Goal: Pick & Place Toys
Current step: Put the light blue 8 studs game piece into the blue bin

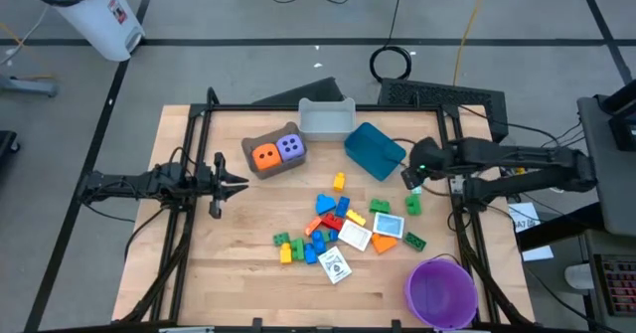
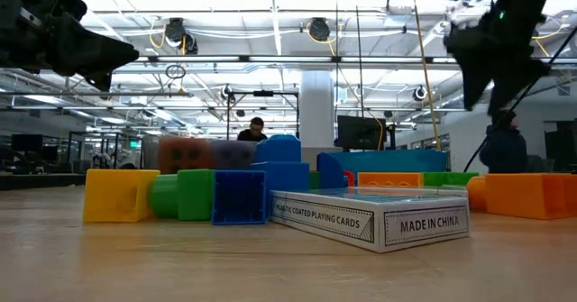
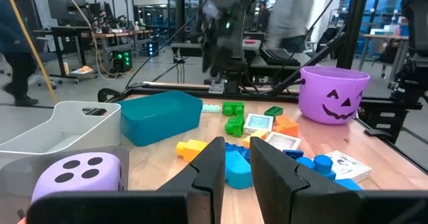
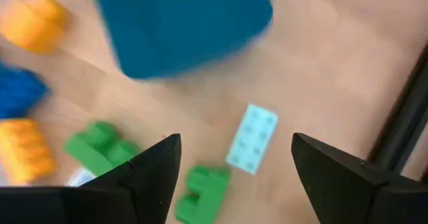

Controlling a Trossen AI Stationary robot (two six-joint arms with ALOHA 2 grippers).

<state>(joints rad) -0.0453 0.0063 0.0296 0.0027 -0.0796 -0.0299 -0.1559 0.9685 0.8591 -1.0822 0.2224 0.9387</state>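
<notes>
An orange die (image 1: pixel 264 155) and a purple die (image 1: pixel 290 147) sit in the brown bin (image 1: pixel 256 170). Small bricks (image 1: pixel 328 224), white cards (image 1: pixel 355 237) and a card box (image 1: pixel 336 265) lie scattered mid-table. My right gripper (image 1: pixel 412 180) hangs open above the table's right side, pointing steeply down. Below it lie a pale mint brick (image 4: pixel 252 138) and green bricks (image 4: pixel 99 150), untouched. My left gripper (image 1: pixel 238 184) waits level at the left, above the table, its fingers (image 3: pixel 212 167) a narrow gap apart with nothing between them.
A grey bin (image 1: pixel 326 119) and a tilted blue bin (image 1: pixel 375 150) stand at the far side. A purple bowl (image 1: pixel 440 291) sits at the near right corner. Black frame rails (image 1: pixel 467 224) run along the table's sides. Bare wood lies at the near left.
</notes>
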